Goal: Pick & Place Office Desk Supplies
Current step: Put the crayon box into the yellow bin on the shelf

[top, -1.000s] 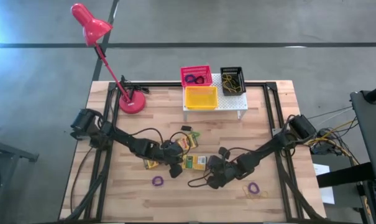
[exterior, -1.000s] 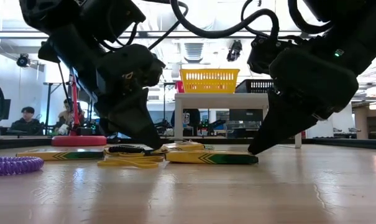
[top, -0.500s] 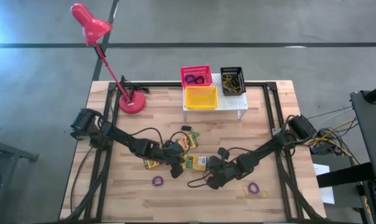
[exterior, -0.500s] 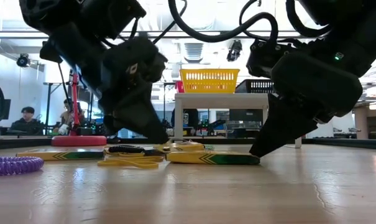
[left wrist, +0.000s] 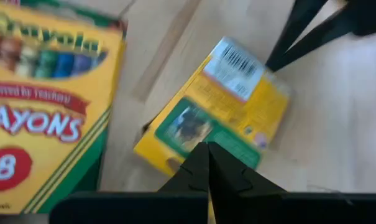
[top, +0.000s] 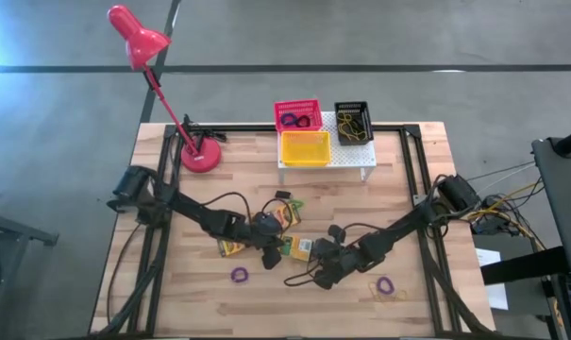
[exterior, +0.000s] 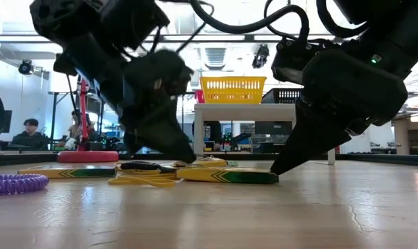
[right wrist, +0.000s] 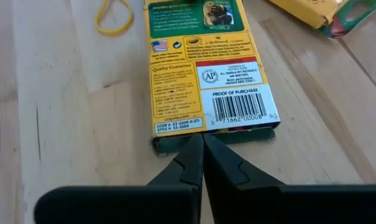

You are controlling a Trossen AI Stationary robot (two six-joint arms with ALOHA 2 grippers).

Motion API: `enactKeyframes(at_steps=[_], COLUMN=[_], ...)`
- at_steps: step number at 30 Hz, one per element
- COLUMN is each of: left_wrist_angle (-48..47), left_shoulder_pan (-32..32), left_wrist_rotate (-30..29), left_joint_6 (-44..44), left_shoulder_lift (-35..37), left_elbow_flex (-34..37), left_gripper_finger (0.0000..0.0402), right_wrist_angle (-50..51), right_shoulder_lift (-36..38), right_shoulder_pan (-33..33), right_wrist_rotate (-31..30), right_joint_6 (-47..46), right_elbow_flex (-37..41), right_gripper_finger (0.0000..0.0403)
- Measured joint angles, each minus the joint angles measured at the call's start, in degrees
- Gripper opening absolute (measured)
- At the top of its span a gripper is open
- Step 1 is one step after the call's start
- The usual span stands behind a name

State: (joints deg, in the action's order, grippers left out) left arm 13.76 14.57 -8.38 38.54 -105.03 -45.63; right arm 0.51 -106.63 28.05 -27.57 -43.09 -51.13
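From above, both arms cross over the middle of the wooden bench (top: 172, 283) and hide part of the clutter beneath them, so how many flat boxes lie there is hard to tell.

The left hand (left wrist: 207, 163) has its 2 dark fingers pressed together into 1 point, holding nothing, at one end of a flat cardboard crayon box (left wrist: 215, 109) lying back-up with its barcode showing. The right hand (right wrist: 203, 152) is likewise closed and empty, its tips meeting at the barcode end of that same crayon box (right wrist: 206, 68). In the low view its tip touches the box's near edge.

A second crayon box (left wrist: 41, 106), face-up with a printed 8, is cut off at the edge of the left wrist view. A thin yellow loop (right wrist: 113, 15) lies just beside the first box, only partly in view. A coiled purple loop (top: 239, 275) rests near the bench front, and another purple loop (top: 386, 285) lies to the right.

On the white perforated shelf (top: 361, 162) stand 3 mesh baskets: pink-red basket (top: 297, 116), black basket (top: 353, 122) and yellow basket (top: 305, 147). Their contents are too small to make out clearly. A glossy red desk lamp (top: 139, 36) stands at the back left.
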Motion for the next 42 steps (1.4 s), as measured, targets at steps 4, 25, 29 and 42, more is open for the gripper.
enactKeyframes(at_steps=[4,25,29,42], left_wrist_angle=[0.69,2.10,2.32,2.25], left_shoulder_pan=[0.00,-0.05,-0.05,-0.02], left_wrist_rotate=[0.00,0.20,0.22,0.42], left_joint_6=[0.07,-0.63,-0.66,-0.74], left_shoulder_lift=[-1.76,-2.06,-2.09,-2.10], left_elbow_flex=[0.00,0.07,0.07,0.04], left_gripper_finger=[0.0001,0.0001,0.0001,0.0001], right_wrist_angle=[0.00,-1.05,-0.80,2.43], right_shoulder_lift=[0.00,0.21,0.81,3.80], right_shoulder_pan=[-0.49,-2.13,-2.23,-1.53], right_wrist_rotate=[2.05,4.54,6.76,6.80], right_joint_6=[0.05,3.64,1.17,-3.47], right_elbow_flex=[0.00,-0.98,-1.05,-1.11], right_gripper_finger=[0.0008,0.0008,0.0008,0.0008])
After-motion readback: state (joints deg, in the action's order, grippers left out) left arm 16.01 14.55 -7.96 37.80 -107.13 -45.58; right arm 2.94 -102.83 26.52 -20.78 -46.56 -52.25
